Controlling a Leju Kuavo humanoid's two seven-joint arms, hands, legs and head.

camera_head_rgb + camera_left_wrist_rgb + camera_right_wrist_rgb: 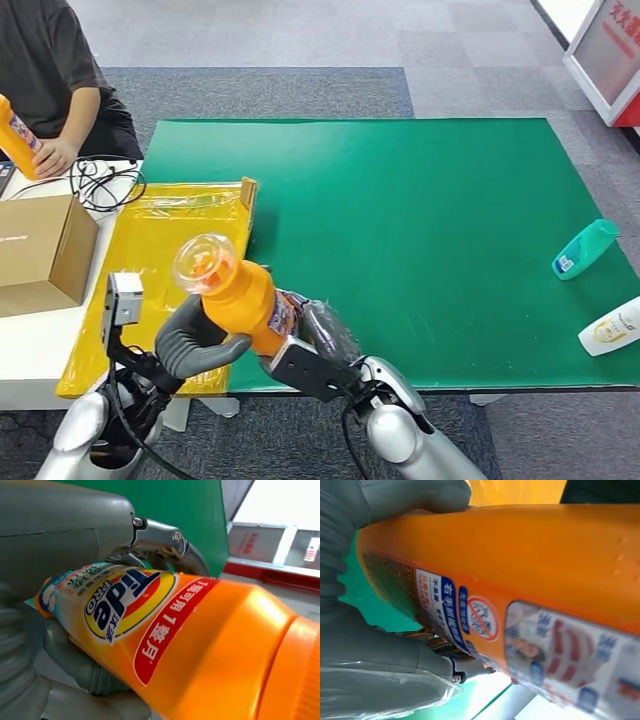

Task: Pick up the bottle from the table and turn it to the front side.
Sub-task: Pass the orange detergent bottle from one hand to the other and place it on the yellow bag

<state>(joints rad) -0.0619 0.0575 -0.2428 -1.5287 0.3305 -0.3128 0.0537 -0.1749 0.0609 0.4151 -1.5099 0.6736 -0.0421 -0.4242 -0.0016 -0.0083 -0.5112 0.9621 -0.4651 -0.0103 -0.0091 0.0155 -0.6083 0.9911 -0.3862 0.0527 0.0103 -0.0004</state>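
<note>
Holding the Tide detergent bottle (245,300) between both hands above the near edge of the green desk (423,230).
Left robot hand (198,342) and right robot hand (321,345) both grip it; regrasping mid-turn risks a slip and drop.

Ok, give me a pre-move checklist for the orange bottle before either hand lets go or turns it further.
1. Left hand grips the orange bottle: ok, its thumb and fingers wrap the body near the cap end.
2. Right hand holds the bottle's base end: ok, the right wrist view shows its thumb on the body.
3. Bottle lifted off the green table: ok, it is held above the near edge.
4. Front label seen: ok in the left wrist view; the right wrist view shows the back label.
5. Cap closed: cannot tell.
6. Space around: ok, the teal bottle and white bottle lie far off at the table's right edge.
</note>
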